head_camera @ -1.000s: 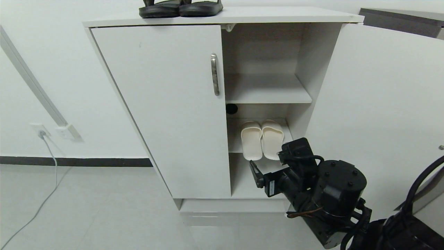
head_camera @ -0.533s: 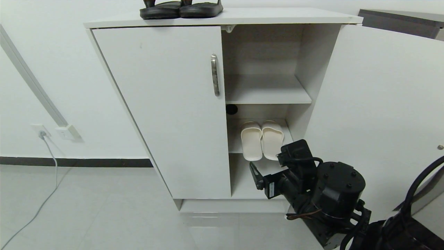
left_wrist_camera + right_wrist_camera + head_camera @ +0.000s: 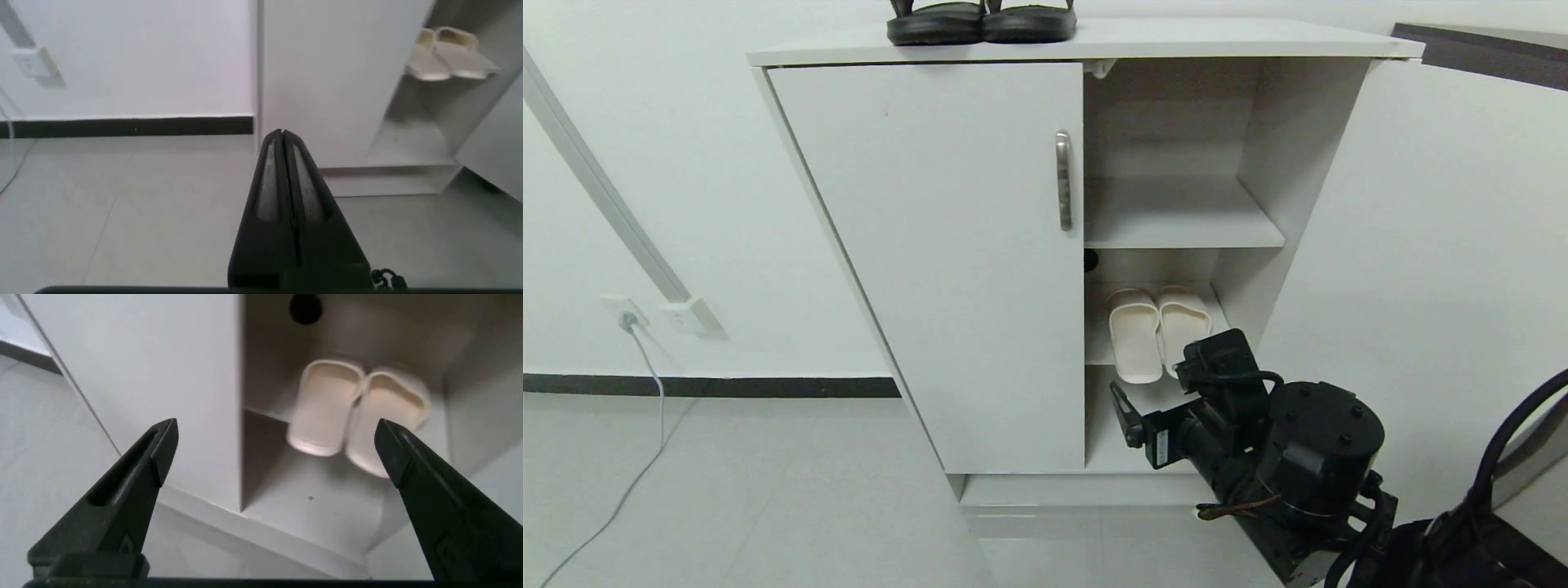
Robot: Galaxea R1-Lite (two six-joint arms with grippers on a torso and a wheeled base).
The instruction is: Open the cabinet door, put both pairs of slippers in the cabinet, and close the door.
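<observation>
White laminate cabinet (image 3: 1217, 37): the right-hand door (image 3: 1437, 245) is swung wide and the left-hand door (image 3: 947, 261) is shut, with its metal handle (image 3: 1063, 181) at the inner edge. The cream slippers (image 3: 1160, 331) are already in, side by side on the middle shelf, with the heels at its front edge. The black slippers (image 3: 982, 20) sit on the cabinet top, at its front edge above the shut door, so we judge half the stowing is done. The right gripper (image 3: 276, 437) hangs in front of the bottom compartment (image 3: 1111, 441), just below the cream pair, with its jaws spread wide and nothing in them. The left gripper (image 3: 282, 140) is low over the floor, off to the shut-door side, with its jaws pressed together and empty. Risks as we see them: the black pair is high up, so a pinch on one slipper could knock its mate off the front edge. The open door stands on the right arm's side, so a wide swing could clip it. The cream heels look to overhang the shelf edge slightly, so they may foul the door when it closes. The upper shelf (image 3: 1176, 216) is free for the black pair. The shut door blocks the left half of the cabinet. Also around are a wall socket (image 3: 625, 314) and a trailing cable (image 3: 645, 457) on the floor, well clear of the arms.
</observation>
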